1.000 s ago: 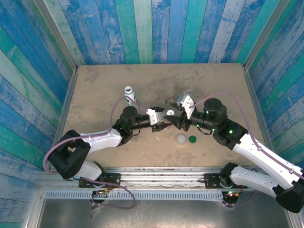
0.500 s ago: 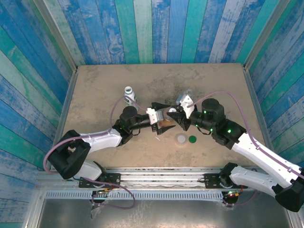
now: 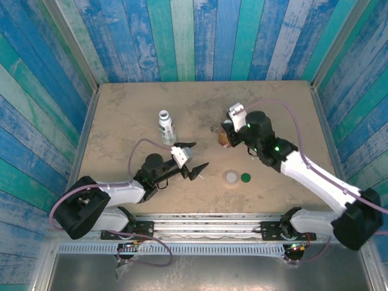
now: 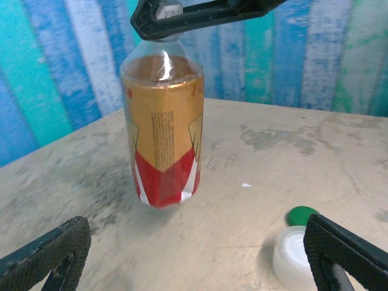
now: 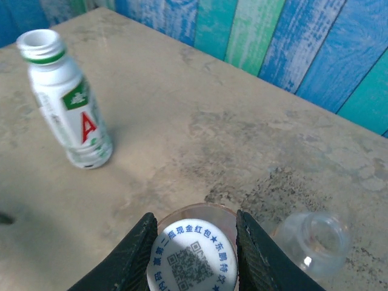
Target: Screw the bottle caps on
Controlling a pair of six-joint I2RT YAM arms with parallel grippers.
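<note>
Top external: stained table (image 3: 121,109), striped walls (image 3: 182,36)

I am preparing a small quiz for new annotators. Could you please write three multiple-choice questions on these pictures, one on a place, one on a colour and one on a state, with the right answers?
1. Where does the green cap lie relative to the whitish cap?
A) on top of it
B) beside it, on the table
C) far from it, at the back wall

2. What colour is the lower part of the label on the amber bottle in the right gripper?
A) red
B) blue
C) black

3. How is the left gripper?
A) shut on a cap
B) shut on a bottle
C) open, holding nothing

Answers:
1 B: the two caps sit side by side on the tabletop.
2 A: the left wrist view shows red below the gold.
3 C: its jaws stand wide apart with nothing between them.
</note>
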